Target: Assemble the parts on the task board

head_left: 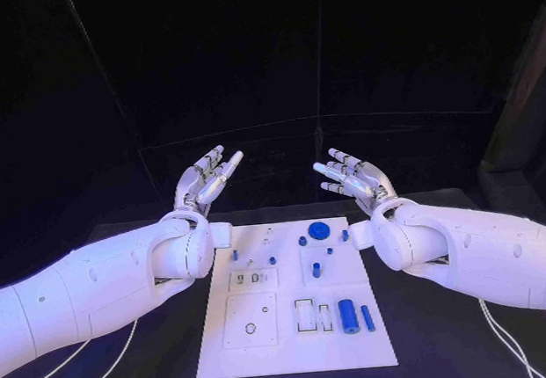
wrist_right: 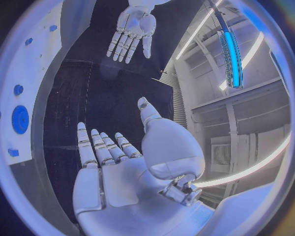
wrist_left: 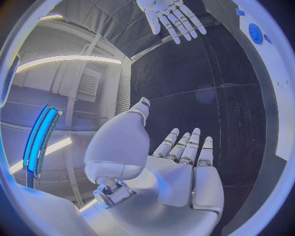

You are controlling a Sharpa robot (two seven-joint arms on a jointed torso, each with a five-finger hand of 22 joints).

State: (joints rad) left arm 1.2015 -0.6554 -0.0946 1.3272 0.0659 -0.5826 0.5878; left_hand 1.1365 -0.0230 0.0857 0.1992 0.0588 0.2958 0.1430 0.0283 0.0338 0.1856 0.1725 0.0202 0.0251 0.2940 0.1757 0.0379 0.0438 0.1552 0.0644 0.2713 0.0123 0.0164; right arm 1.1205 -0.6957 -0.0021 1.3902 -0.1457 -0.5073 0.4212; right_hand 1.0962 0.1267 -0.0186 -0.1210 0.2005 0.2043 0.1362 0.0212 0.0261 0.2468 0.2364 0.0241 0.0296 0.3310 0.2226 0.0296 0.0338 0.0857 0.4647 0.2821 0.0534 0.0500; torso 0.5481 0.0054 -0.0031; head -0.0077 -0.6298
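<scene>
Now both hands raised over the far side of the black table (head_left: 134, 359), beyond the far edge of the task board (head_left: 299, 346), palms turned up and toward each other. Left hand (head_left: 209, 181) empty, fingers straight and slightly apart, thumb held off to the side; same hand from its own wrist (wrist_left: 184, 172), fingers side by side and stretched out, nothing between them. Right hand (head_left: 352, 176) likewise empty, fingers spread and extended; from its own wrist (wrist_right: 117, 167) splayed flat, thumb standing apart. Well clear of each other, and well clear of every part. White task board flat in the middle of the table, between the two forearms and nearer the robot than the hands. On the board, near its far edge, a round blue disc (head_left: 319, 230) with a smaller blue piece (head_left: 303, 239) just beside it. Toward the near right corner, a fat blue cylinder (head_left: 348, 315) lying on its side, with a thin blue rod (head_left: 367, 317) just beside it on the right. Several small blue pegs (head_left: 235, 255) standing on the far half of the board.
</scene>
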